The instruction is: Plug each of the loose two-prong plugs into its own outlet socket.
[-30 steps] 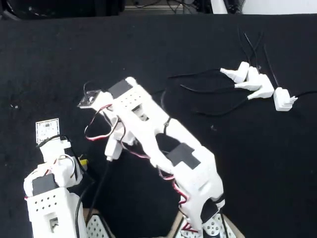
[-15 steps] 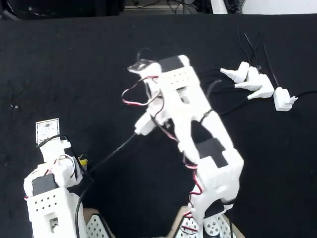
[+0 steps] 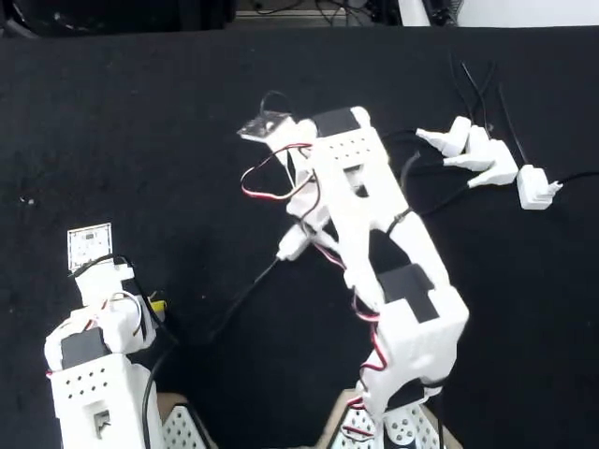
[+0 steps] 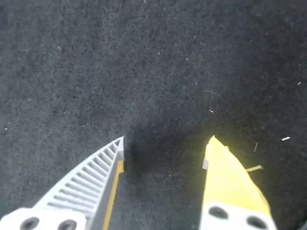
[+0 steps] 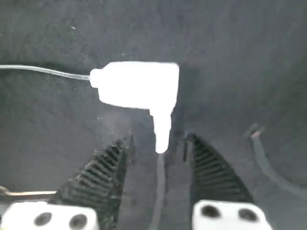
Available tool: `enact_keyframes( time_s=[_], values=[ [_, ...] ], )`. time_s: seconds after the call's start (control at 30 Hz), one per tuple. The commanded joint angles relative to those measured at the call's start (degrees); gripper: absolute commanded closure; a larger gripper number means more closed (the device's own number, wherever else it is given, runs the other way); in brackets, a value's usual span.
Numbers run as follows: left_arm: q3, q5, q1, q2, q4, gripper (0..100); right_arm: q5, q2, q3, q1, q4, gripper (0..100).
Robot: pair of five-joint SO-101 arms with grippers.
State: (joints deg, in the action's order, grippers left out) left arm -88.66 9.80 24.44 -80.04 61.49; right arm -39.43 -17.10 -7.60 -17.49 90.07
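Nearest, the white left arm point(image 3: 94, 346) sits folded at the near left corner of the black felt-covered desk point(image 3: 140, 103). The left gripper point(image 4: 165, 143), with one ribbed grey finger and one yellow, points down at bare felt, its jaws wide apart and nothing between them. Beside it, the white right arm point(image 3: 374, 224) stretches from the near edge out over the middle of the desk. The right gripper point(image 5: 158, 140), with black ribbed jaws, is part open and straddles the narrow stem of a white angled plug point(image 5: 136, 84) lying on the felt. A sliver of gap shows on each side of the stem, so the jaws are not clamped on it. A thin cable point(image 5: 43, 70) leaves the plug's blunt end. Farther off, at the far right, a cluster of white plug bodies point(image 3: 482, 154) lies bunched together, with a white boxy block point(image 3: 533, 185) just beside it. Which of these are sockets I cannot tell.
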Motion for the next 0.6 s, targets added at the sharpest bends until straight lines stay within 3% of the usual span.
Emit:
enact_keyframes(
  time_s=[0.0, 0.13, 0.23, 0.57],
  values=[
    [1.9, 0.6, 0.5, -0.3, 0.1, 73, -16.2, 5.7, 0.3, -0.3, -2.0, 82.5],
    [1.9, 0.6, 0.5, -0.3, 0.1, 73, -32.8, 7.3, 6.2, -2.5, 1.6, 82.8],
    [1.9, 0.6, 0.5, -0.3, 0.1, 73, -39.1, 7.8, 13.8, -5.7, 2.4, 82.8],
    [1.9, 0.6, 0.5, -0.3, 0.1, 73, -39.6, 7.7, 22.3, -7.4, -15.7, 82.8]
  ],
)
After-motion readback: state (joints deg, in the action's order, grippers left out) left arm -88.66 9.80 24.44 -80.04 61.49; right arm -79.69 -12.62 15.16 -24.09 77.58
